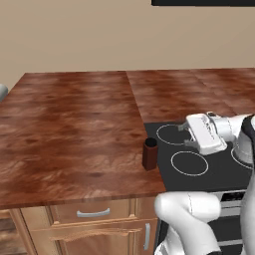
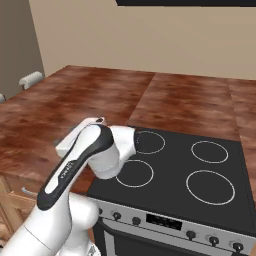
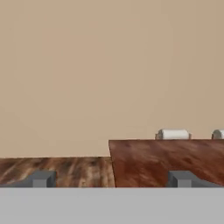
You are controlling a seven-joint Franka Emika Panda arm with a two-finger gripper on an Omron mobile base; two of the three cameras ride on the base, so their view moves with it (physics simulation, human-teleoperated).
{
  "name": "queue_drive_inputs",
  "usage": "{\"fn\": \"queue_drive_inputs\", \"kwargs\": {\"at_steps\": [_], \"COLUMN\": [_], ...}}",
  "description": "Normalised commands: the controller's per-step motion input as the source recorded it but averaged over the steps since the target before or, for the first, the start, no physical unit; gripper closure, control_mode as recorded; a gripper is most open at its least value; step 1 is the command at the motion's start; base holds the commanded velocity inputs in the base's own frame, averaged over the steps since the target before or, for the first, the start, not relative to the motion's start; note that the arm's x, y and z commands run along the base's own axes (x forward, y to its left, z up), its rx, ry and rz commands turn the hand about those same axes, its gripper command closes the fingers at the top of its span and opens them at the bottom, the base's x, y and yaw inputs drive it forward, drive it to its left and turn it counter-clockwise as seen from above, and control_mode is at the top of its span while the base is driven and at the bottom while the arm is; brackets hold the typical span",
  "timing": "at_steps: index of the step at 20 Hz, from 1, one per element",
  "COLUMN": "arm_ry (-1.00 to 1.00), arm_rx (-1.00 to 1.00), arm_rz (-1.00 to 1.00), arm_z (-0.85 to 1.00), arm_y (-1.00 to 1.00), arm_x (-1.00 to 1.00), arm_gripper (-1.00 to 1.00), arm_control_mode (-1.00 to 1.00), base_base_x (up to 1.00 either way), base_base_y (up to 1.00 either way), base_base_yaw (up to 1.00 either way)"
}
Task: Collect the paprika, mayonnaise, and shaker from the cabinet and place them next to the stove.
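The paprika (image 1: 150,154), a dark red-brown bottle with a black cap, stands upright on the wooden counter just left of the stove (image 1: 219,172). My gripper (image 1: 182,135) hovers over the stove's left burners, to the right of the bottle and above it, apart from it. In the hand view the gripper (image 3: 112,179) is open, its fingertips (image 3: 42,178) wide apart with nothing between them. The black cooktop (image 2: 170,167) shows its white rings and steel knob panel. The mayonnaise, the shaker and the cabinet are out of view.
Brown wooden counter (image 1: 74,134) stretches left of and behind the stove, up to a beige wall. White seat backs stand beyond the counter's left edge, seen also in the hand view. Drawers with silver handles (image 1: 93,213) sit below.
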Motion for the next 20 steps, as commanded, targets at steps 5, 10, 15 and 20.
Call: {"fn": "queue_drive_inputs", "kwargs": {"at_steps": [5,10,15,20], "arm_ry": [0.0,0.01,0.0,0.0], "arm_rx": [-0.07,-0.09,-0.08,-0.02], "arm_rz": [-0.25,-0.27,-0.31,-0.16], "arm_z": [0.38,0.39,0.06,-0.12], "arm_y": [0.17,0.35,0.59,0.17], "arm_x": [-0.94,-0.75,-0.71,-0.59], "arm_gripper": [-1.0,-1.0,-1.0,-1.0], "arm_control_mode": [-1.0,-1.0,-1.0,-1.0], "base_base_x": [0.0,0.0,0.0,0.0], "base_base_y": [0.0,0.0,0.0,0.0], "base_base_yaw": [0.0,0.0,0.0,0.0]}}
